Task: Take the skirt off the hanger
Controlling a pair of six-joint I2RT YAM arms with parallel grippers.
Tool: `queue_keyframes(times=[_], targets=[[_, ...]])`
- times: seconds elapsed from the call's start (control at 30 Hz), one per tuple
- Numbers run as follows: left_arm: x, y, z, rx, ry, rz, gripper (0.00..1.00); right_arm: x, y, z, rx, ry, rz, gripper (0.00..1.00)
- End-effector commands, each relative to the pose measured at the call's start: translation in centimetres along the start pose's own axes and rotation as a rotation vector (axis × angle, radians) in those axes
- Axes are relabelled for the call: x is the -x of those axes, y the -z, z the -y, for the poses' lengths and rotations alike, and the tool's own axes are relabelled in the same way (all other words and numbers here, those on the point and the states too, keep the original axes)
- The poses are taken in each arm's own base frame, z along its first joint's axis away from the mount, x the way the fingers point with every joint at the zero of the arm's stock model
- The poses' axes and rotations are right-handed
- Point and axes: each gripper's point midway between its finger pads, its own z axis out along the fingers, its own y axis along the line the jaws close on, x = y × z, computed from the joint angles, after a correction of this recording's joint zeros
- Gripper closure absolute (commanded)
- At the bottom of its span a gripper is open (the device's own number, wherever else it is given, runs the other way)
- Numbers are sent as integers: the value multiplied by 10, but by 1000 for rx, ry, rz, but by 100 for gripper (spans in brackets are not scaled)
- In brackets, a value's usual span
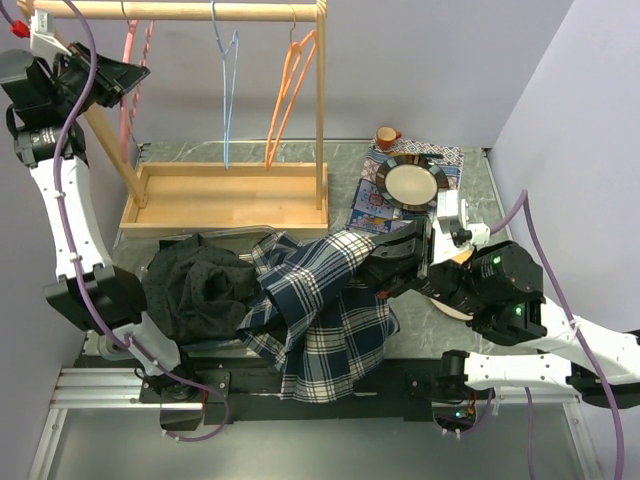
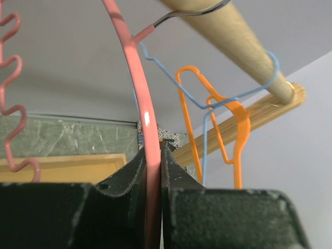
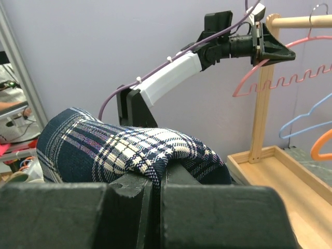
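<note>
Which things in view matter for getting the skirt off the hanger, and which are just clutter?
Job:
- plaid skirt, clamped in the right gripper
- pink hanger, clamped in the left gripper

Clutter:
- blue hanger
- orange hanger
- dark garment
- plate
- cup
- patterned mat

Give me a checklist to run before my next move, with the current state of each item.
1. Hold of the left gripper on the pink hanger: ok, shut on its wire.
2. Hanger hook over the wooden rail: ok.
3. The plaid skirt off the hanger, held up in the right gripper: ok.
4. Hold of the right gripper on the skirt: ok, shut on a fold.
5. Skirt free of the dark garment beside it: cannot tell, they overlap.
</note>
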Motion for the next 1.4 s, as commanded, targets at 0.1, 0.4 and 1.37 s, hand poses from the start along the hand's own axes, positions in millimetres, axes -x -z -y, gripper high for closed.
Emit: queue_keyframes(times=[0.1,0.4,1.37], targets=[[16,3,-4,38,-107,70,48,37,-6,-3,8,4,139,100],[16,39,-7,236,-223,145,3,44,-15,11,-88,-33,119,100],[-10,231,41,783,-291,526,3,78,-172,-28,114,-226,280,100]])
